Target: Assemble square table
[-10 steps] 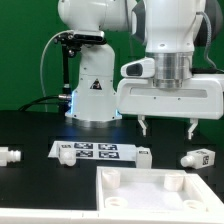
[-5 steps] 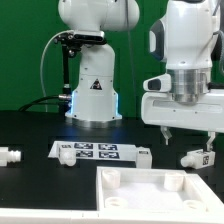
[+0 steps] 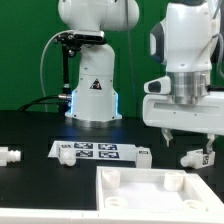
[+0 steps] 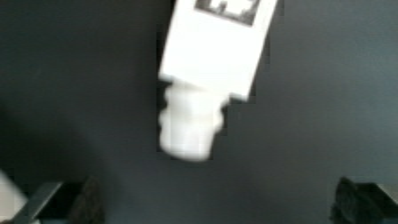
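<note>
The white square tabletop [image 3: 150, 196] with raised corner sockets lies at the front of the exterior view. A short white leg [image 3: 197, 158] with a tag lies on the black table at the exterior view's right. My gripper [image 3: 188, 138] hangs open just above this leg and holds nothing. In the wrist view the same leg [image 4: 214, 55] lies ahead of my gripper [image 4: 214, 205], blurred, its narrow end toward the jaws, and the two dark fingertips [image 4: 54, 200] stand wide apart. Another leg [image 3: 10, 156] lies at the far left.
The marker board [image 3: 95, 151] lies behind the tabletop, with a small white part [image 3: 144, 156] at its right end. The robot's white base [image 3: 93, 95] stands behind it, in front of a green backdrop.
My gripper has moved toward the exterior view's right and now hangs over the right-hand leg. In the last half second it has moved lower. The parts have not moved.
</note>
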### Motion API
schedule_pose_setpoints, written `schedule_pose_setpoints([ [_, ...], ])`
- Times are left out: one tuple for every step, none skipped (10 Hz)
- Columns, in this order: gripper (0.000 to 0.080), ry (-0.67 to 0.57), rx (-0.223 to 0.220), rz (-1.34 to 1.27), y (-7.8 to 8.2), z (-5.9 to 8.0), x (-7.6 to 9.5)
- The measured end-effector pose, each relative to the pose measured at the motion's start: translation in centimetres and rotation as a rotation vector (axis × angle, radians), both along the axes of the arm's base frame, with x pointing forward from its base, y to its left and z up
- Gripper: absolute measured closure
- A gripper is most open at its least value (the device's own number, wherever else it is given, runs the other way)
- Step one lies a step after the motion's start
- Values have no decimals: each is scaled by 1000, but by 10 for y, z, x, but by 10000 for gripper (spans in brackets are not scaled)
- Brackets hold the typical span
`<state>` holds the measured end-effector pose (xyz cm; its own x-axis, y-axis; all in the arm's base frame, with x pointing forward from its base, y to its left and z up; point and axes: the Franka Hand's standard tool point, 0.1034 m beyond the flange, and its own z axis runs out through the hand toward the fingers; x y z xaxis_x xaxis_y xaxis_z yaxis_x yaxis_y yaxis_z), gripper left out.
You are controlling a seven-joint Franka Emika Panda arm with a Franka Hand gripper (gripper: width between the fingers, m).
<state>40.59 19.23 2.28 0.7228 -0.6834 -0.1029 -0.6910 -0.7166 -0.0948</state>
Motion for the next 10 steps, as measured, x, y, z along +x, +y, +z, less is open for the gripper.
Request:
schedule_pose_setpoints([
  [151,15,0,5,10,-9,-9],
  [151,22,-3,8,15,-14,-14],
  [151,26,-4,15,18,-15,-17],
  [151,26,-4,20,19,-16,-18],
  [180,25,-5,21,19,-16,-17],
  [180,25,-5,22,19,-16,-17],
  [362,25,-5,22,19,-16,-17],
  [362,25,-5,22,19,-16,-17],
  [517,25,-5,23,18,-16,-17],
  [517,24,-5,24,17,-16,-16],
])
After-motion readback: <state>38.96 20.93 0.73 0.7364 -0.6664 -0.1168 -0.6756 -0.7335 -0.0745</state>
